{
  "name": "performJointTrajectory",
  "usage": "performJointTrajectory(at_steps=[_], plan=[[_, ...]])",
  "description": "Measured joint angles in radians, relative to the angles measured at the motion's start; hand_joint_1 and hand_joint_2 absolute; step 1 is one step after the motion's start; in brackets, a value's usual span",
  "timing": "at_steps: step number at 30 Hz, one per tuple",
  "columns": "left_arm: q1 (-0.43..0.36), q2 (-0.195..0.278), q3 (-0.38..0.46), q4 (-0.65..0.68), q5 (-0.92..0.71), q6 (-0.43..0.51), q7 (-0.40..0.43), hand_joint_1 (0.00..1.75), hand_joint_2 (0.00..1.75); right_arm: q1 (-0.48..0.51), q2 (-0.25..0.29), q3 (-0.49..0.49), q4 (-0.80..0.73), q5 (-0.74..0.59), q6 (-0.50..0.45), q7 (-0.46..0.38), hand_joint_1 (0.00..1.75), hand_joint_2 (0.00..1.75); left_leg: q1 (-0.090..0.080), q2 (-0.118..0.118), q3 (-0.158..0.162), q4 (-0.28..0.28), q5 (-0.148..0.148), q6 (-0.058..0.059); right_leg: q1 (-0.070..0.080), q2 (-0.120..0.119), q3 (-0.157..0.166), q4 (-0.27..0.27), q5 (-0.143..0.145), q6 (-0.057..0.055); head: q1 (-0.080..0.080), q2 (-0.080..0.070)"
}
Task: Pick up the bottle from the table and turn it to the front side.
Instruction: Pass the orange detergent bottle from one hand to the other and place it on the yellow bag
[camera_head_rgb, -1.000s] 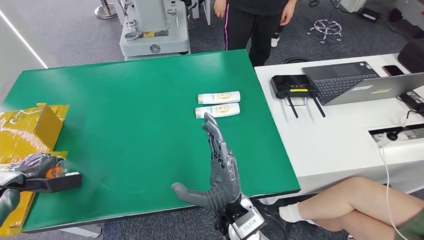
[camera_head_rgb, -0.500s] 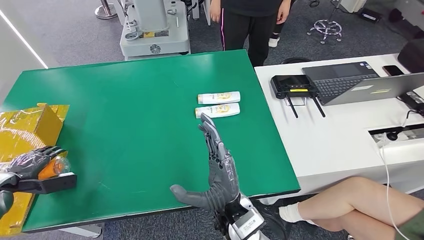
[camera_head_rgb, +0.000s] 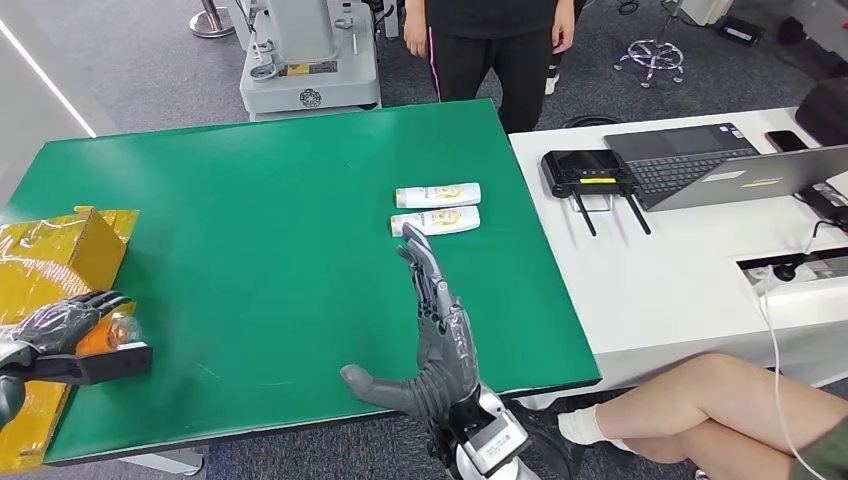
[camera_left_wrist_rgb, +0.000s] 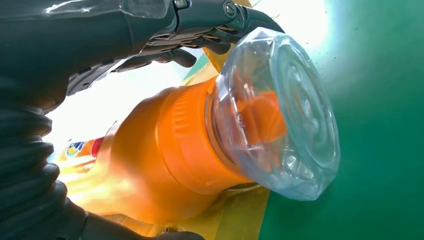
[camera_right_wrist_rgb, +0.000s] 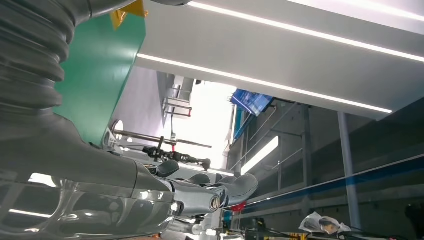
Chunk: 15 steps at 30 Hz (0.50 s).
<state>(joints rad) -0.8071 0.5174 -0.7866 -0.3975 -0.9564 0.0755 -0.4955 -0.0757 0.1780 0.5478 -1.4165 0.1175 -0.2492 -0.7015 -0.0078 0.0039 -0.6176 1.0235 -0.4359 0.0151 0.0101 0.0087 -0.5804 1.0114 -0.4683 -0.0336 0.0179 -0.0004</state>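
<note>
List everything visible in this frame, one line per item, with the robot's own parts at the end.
Table: 1, green, centre.
White bottles: 2, white and yellow, lying side by side, right part of table.
Orange bottle: 1, orange, clear cap, within open left hand.
Yellow box: 1, table's left edge.
White desk: 1, right.
Laptop: 1, grey, on desk.
Router: 1, black, on desk.
Standing person: 1, beyond table.
Left hand: open around orange bottle.
Right hand: fingers spread, near table's front edge.

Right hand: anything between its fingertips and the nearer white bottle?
Head view: nothing. The right hand is open, its fingertips high above and short of the nearer white bottle lying on the green table.
</note>
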Motion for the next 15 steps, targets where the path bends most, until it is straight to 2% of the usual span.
performJointTrajectory(at_steps=[4,7,11,15], plan=[[-0.013,0.015,0.000,-0.001,0.015,-0.043,-0.025,0.00,1.75,-0.005,0.001,-0.002,0.006,-0.001,0.005,0.000,0.00,1.75,0.000,0.000,0.000,0.000,0.000,0.000,0.000,0.000,0.000,0.000,0.000,0.000,0.000,0.000],[-0.043,0.048,0.000,-0.017,0.024,-0.129,-0.037,0.00,1.75,-0.006,0.002,-0.006,0.010,0.000,0.007,0.000,0.00,1.75,0.001,0.000,0.000,0.000,0.000,0.000,0.001,0.001,0.000,0.000,0.000,0.000,0.000,0.000],[-0.133,0.121,0.000,-0.059,0.021,-0.386,-0.009,0.00,1.75,-0.007,0.005,-0.015,0.011,-0.001,0.007,0.000,0.00,1.75,0.002,0.000,0.000,0.000,0.001,-0.001,0.002,0.001,0.000,0.000,0.000,0.000,0.000,0.000],[-0.232,0.252,-0.016,-0.182,0.095,-0.668,0.046,0.00,1.75,-0.007,0.010,-0.021,0.012,-0.001,0.016,0.000,0.00,1.75,0.004,0.004,-0.001,0.000,0.001,-0.003,0.004,0.005,-0.002,0.001,0.001,-0.002,0.000,0.000]])
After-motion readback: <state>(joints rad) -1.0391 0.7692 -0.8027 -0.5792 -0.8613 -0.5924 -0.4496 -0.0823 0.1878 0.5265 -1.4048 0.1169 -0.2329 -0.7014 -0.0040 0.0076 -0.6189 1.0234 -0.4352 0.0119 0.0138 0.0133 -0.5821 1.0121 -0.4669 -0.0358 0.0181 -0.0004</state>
